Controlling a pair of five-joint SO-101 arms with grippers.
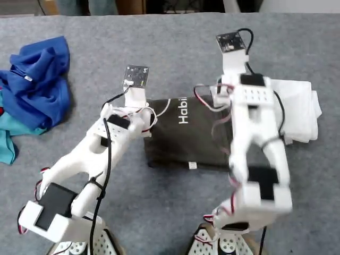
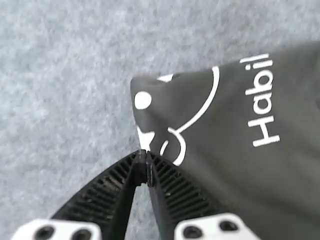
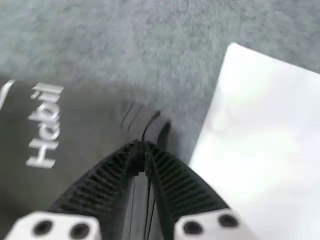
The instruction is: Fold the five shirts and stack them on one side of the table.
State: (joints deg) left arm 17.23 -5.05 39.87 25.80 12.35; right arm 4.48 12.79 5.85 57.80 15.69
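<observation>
Left gripper (image 2: 146, 162) and right gripper (image 3: 145, 150) both pinching the folded black fabric shirt with white print (image 1: 180, 143)

Left jaws are squeezing tight right on the shirt's side edge by the white drawing, while the right jaws are clamping a bunched-up corner on the opposite side. The black shirt is lying flat mid-table on the grey felt-covered table (image 1: 175, 48). A folded white fabric shirt (image 1: 300, 111) is sitting just beside it on the right arm's side. Well apart, out on the left arm's side, a crumpled blue fabric shirt (image 1: 40, 79) is lying with a teal fabric shirt (image 1: 10, 135) peeking out from under it.
</observation>
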